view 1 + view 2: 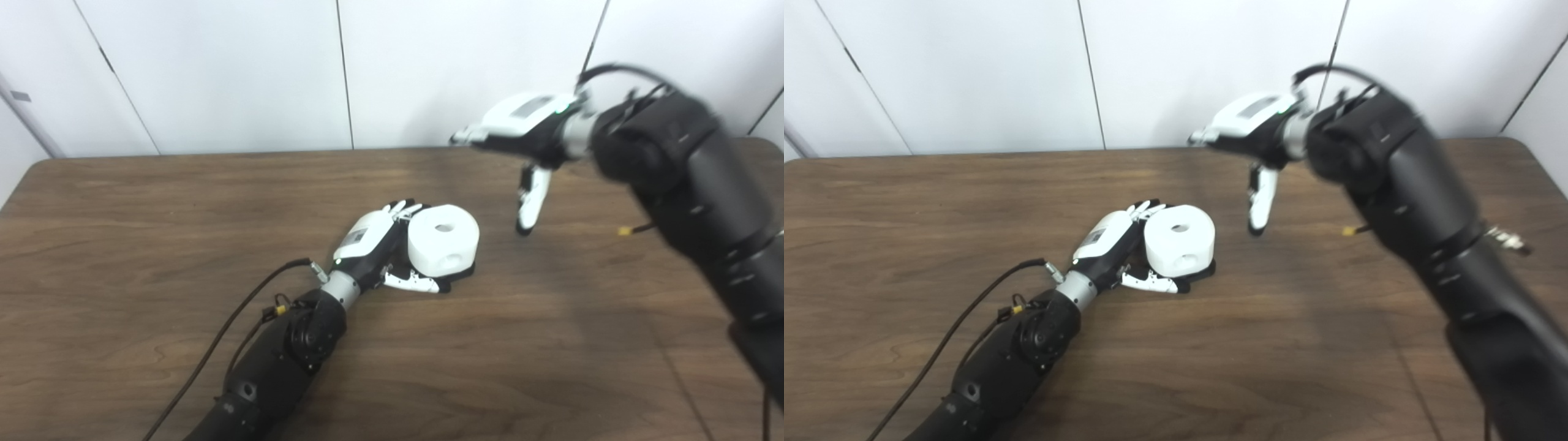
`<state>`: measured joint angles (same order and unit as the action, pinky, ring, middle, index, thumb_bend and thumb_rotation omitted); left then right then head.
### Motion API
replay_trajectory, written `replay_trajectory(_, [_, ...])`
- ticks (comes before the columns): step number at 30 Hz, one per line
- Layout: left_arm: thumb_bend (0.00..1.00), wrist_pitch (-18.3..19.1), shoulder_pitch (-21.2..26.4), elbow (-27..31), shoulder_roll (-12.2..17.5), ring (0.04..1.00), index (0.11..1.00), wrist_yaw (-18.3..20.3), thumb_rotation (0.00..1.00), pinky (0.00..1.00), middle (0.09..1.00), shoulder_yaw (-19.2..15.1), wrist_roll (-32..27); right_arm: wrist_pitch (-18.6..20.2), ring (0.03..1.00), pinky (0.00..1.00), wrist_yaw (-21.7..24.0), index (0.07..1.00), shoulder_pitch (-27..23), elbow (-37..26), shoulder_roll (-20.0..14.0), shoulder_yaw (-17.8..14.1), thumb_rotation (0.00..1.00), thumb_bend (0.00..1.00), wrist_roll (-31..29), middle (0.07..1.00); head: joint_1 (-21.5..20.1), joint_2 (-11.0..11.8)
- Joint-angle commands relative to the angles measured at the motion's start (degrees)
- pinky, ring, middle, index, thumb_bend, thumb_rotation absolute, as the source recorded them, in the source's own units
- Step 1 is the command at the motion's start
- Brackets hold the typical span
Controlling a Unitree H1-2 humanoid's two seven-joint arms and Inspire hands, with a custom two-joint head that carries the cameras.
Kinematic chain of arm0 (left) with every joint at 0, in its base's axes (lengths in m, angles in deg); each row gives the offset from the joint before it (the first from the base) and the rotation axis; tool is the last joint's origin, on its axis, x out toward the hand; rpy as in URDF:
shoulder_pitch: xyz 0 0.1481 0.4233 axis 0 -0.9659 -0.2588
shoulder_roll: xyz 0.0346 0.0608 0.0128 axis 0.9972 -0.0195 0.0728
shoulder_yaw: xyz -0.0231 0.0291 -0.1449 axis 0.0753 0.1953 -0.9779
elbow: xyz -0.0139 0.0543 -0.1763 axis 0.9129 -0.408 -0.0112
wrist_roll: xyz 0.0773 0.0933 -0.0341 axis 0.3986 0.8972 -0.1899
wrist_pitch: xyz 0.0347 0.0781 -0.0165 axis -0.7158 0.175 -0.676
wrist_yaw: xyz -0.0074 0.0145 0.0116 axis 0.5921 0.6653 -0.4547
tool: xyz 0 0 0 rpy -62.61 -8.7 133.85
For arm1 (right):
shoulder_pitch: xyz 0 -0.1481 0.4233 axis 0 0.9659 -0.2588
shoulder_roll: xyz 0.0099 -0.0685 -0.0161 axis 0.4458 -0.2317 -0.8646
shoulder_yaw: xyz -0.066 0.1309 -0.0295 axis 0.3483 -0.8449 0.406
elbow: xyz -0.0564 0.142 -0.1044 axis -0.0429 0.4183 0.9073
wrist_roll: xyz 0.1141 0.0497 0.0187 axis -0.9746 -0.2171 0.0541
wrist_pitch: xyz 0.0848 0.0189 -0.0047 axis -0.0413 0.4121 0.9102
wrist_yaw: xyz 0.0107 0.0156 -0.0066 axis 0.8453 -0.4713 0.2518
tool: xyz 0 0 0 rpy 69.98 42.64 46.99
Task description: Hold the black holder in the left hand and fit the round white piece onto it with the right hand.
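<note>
The round white piece [443, 237] sits on the black holder [460, 273], of which only a dark edge shows under it, near the middle of the table. My left hand [380, 245] rests on the table with its fingers and thumb wrapped around the white piece and holder from the left. My right hand [520, 131] is raised above the table behind and to the right of the piece, open and empty, with its thumb [530, 202] hanging down. It also shows in the right eye view [1252, 131].
The brown wooden table [184, 245] ends at a white panelled wall [245, 73] at the back. A black cable [245, 312] runs along my left forearm. A small yellow tag [625, 231] hangs by my right forearm.
</note>
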<state>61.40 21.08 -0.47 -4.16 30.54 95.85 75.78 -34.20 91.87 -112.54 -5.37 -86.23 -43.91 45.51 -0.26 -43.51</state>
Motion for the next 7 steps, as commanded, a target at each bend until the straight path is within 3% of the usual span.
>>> replay_trajectory(1, [0.52,1.7,-3.0,-4.2,-0.4,1.0,0.481,5.7,0.06,1.0,0.933,2.8,0.6,6.0,0.902,0.71,5.4,0.987,-4.8,1.0,-5.2,-1.6,0.15,1.0,-7.6,0.986,-0.2,0.1])
replay_trajectory(3, [0.52,1.3,-3.0,-4.3,-0.3,1.0,0.481,5.4,0.06,1.0,0.931,2.8,0.7,8.4,0.873,0.74,5.3,0.925,-5.5,3.5,-7.6,-3.8,0.09,0.97,-14.4,0.922,-0.3,0.1])
replay_trajectory(5, [0.52,1.2,-3.0,-4.4,-0.2,1.0,0.481,5.3,0.06,1.0,0.928,2.7,0.7,8.1,0.77,0.65,3.7,0.852,-5.9,6.9,-9.5,-7.3,0.07,0.87,-22.0,0.826,-0.3,0.2])
replay_trajectory(7, [0.52,1.3,-3.1,-4.3,-0.2,1.0,0.481,5.4,0.06,1.0,0.928,2.6,0.6,9.6,0.697,0.61,0.0,0.798,-5.7,8.9,-10.3,-10.9,0.08,0.84,-26.5,0.769,-0.4,0.3])
